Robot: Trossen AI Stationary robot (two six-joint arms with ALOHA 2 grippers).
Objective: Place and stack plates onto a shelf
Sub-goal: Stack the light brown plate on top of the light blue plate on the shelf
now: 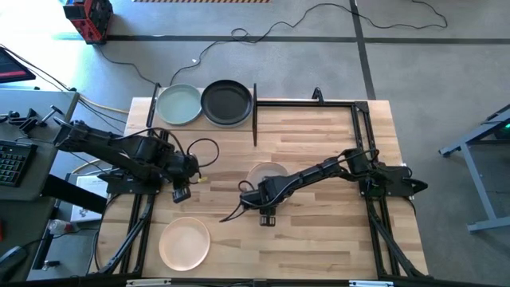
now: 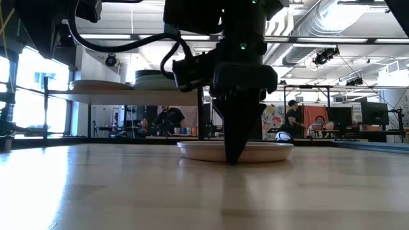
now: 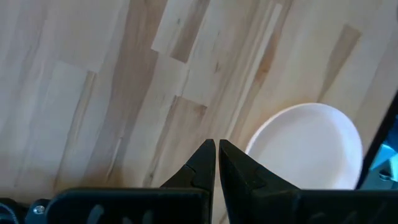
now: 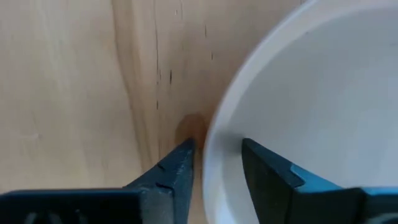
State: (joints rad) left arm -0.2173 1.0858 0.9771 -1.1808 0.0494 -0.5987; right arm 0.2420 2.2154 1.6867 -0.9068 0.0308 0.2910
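right claw [image 4: 214, 162] straddles the round beige matte plate's [image 4: 311, 93] rim on the worktop, part open; left claw [image 3: 217, 155] closed, empty.

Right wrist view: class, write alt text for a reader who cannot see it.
The right gripper, fingers open, straddles the rim of a pale plate, one finger outside on the table and one inside the plate. The plate fills the right side of the frame beside bare wood.
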